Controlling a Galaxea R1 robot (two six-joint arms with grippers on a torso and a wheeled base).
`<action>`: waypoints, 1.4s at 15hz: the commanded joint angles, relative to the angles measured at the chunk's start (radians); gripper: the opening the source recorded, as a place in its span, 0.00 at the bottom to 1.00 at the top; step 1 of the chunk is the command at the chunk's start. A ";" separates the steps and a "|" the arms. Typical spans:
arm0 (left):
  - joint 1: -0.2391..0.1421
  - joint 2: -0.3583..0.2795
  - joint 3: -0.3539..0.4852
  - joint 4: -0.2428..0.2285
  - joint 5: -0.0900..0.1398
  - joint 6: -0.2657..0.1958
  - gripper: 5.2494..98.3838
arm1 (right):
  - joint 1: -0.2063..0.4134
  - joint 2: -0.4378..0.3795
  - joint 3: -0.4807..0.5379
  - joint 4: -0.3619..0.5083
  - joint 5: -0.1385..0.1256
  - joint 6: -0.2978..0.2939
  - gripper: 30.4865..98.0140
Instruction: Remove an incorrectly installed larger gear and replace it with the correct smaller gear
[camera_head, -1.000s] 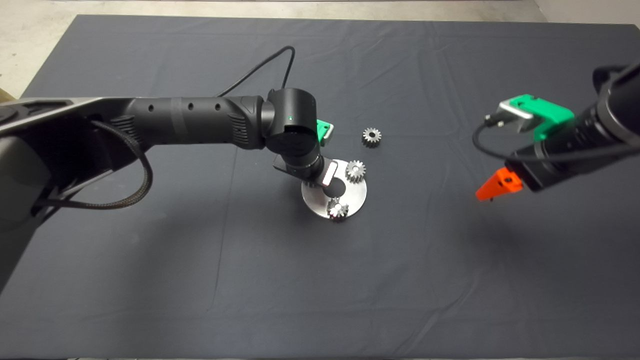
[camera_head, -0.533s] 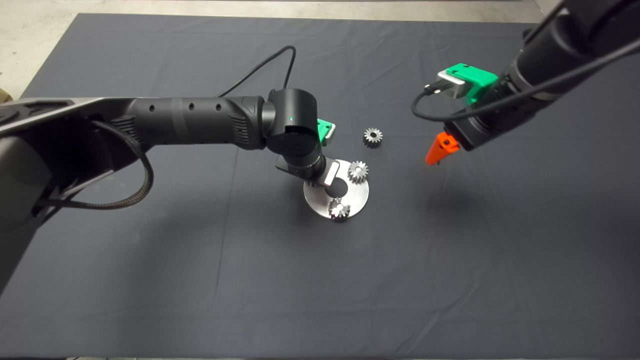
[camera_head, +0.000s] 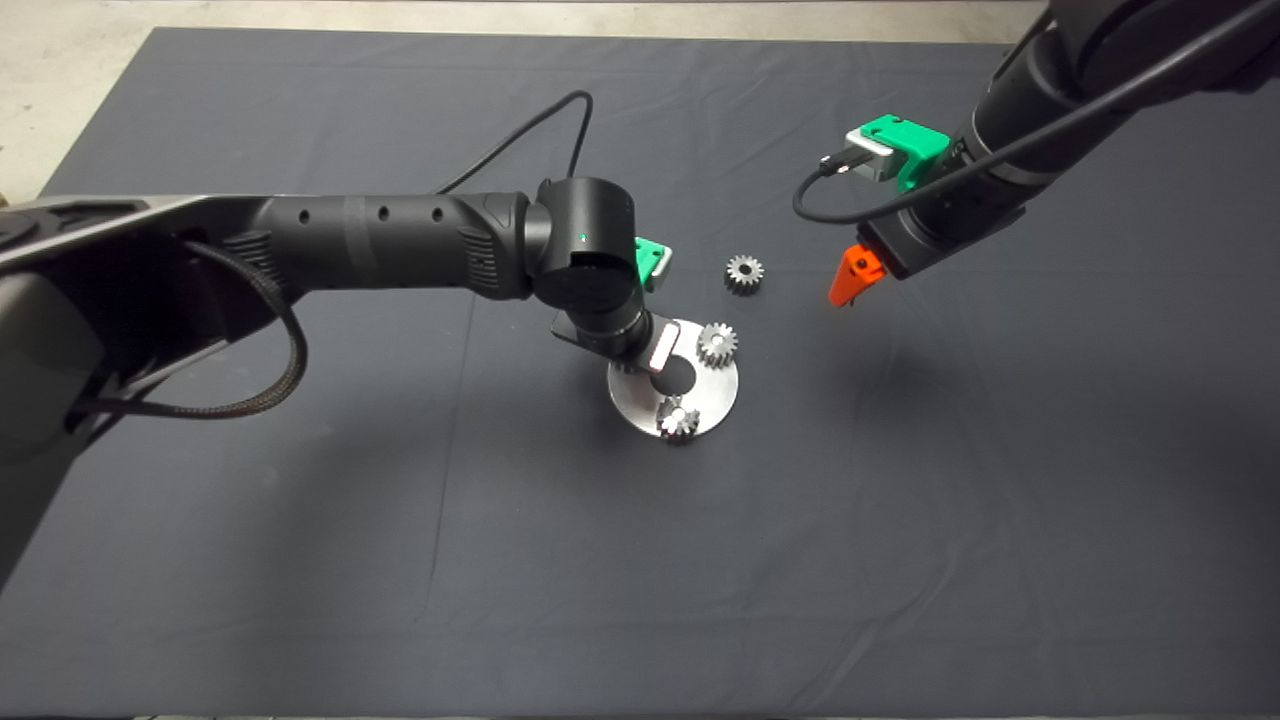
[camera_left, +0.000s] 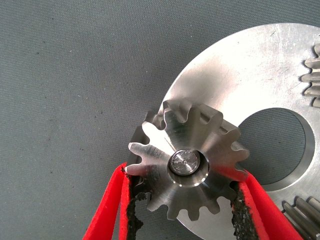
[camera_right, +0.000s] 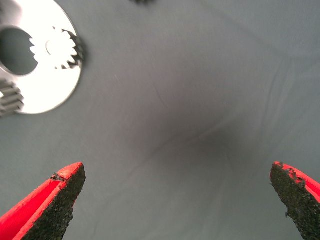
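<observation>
Judging from how things lie, the swap has barely started: the bright silver larger gear (camera_left: 187, 165) with long pointed teeth sits on its steel pin at the rim of the round flat silver base plate (camera_left: 260, 70), and the left claw (camera_left: 182, 210) has a red finger with a black pad set against the teeth on either side, clenched on that gear but with no lift to be seen; in the head view the black left arm hides most of this gear. The small thick dark-grey smaller gear (camera_head: 743, 274) lies loose on the dark mat surface (camera_head: 300, 560), just beyond the plate and apart from it; the right claw (camera_head: 848, 282) hangs above the mat near that gear, fingers spread wide with nothing between them. Left to do, I judge: pull the big gear off, set it aside, fetch and seat the small one. Two grey small gears (camera_head: 716, 343) stand on the plate close by, so a straight upward pull seems safest; bare mat lies all round, far from any edge.
</observation>
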 joint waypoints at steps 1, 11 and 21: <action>-0.037 -0.002 0.019 0.006 -0.015 0.009 0.33 | -0.003 0.002 0.004 -0.038 -0.067 -0.005 1.00; -0.142 -0.009 0.062 -0.046 -0.017 0.005 0.32 | -0.004 0.001 0.032 -0.036 -0.065 0.002 1.00; -0.134 -0.319 0.300 -0.119 0.083 -0.041 0.32 | -0.096 0.054 -0.079 -0.131 -0.064 -0.007 1.00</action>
